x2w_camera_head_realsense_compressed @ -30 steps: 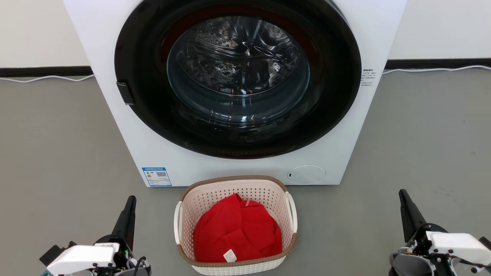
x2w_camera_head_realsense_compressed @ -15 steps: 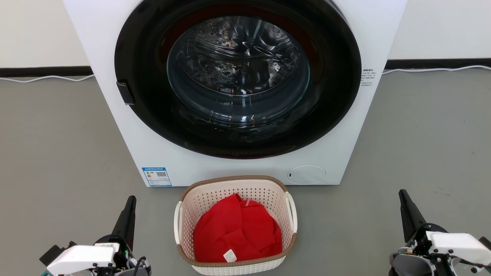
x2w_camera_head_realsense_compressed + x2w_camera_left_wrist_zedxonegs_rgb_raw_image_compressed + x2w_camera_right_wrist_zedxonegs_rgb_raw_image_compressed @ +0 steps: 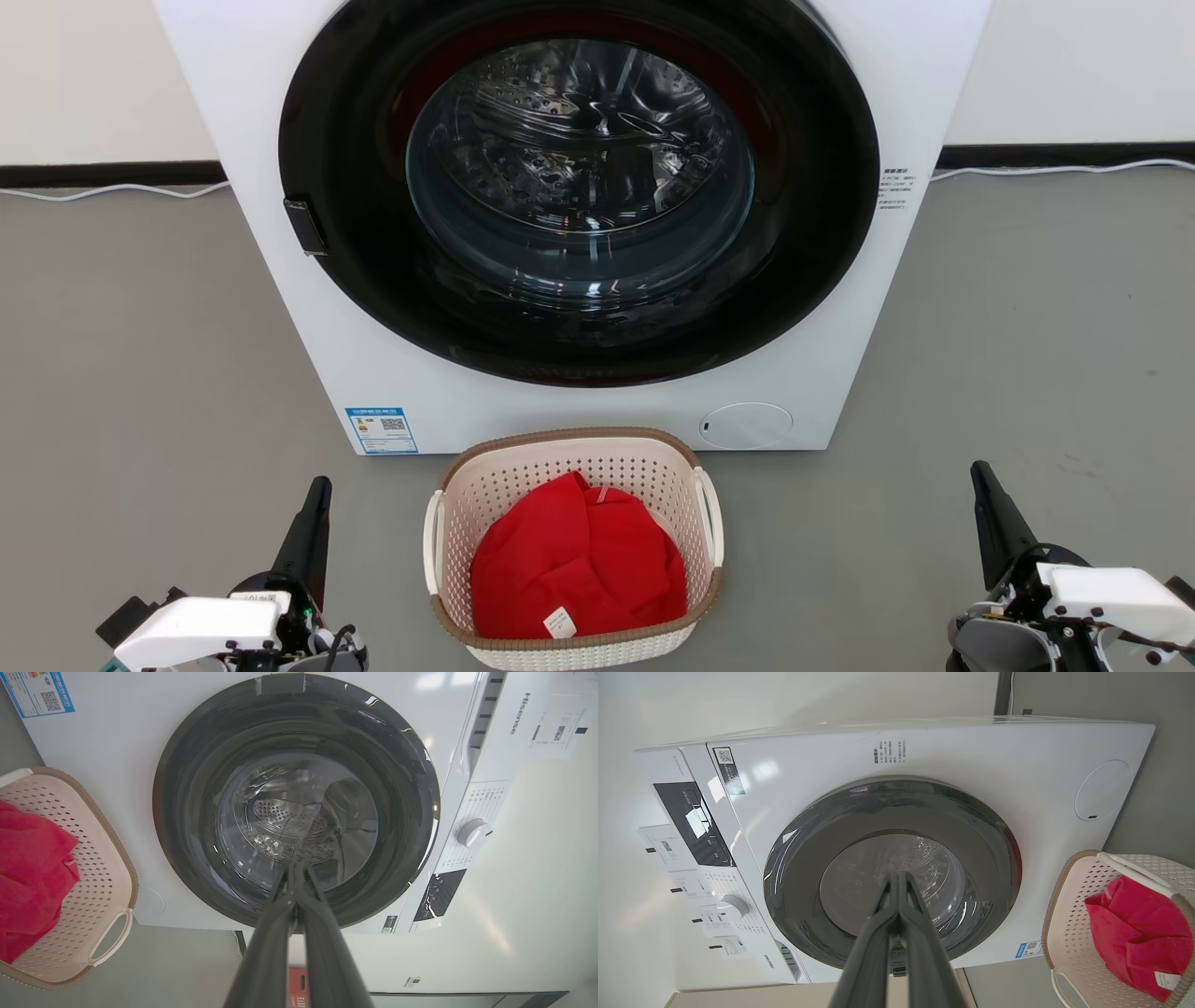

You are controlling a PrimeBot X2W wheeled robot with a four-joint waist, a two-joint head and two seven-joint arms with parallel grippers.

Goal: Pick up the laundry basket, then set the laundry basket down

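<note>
Left gripper (image 3: 318, 493): fingers pressed together to the tips, nothing between them, pointing toward the washing machine (image 3: 280, 308).
Right gripper (image 3: 982, 478): fingers likewise closed tip to tip and empty, aimed the same way.
Laundry basket (image 3: 523, 471): on the floor (image 3: 140, 373) between the two pairs of fingers, right of the left ones and left of the right ones. It touches neither and sits nearer the left. Its far rim is just beside the machine's base.
Contents: red garment (image 3: 574, 560) bunched inside, with a white tag at its near edge.
Head view: round dark door (image 3: 812, 187) shut, steel drum (image 3: 579, 140) visible through the glass. Beyond the left fingers there is a blue label (image 3: 381, 429) at the machine's lower corner, and a round flap (image 3: 745, 425) at the other.
Left wrist view: fingertips meet over the door glass. A dial (image 3: 472, 832) on the control strip lies to the right of the fingers. To their left is the basket corner with one white handle (image 3: 110, 938).
Right wrist view: fingertips again over the glass — a dark display panel (image 3: 693, 823) lies left of the fingers and the basket right of them.
Floor: plain grey, smooth, faintly scuffed beyond the right fingers.
Room: white wall (image 3: 93, 75) behind the machine, black skirting (image 3: 103, 174) at its foot, and a white cable (image 3: 112, 189) lying along the floor there.
</note>
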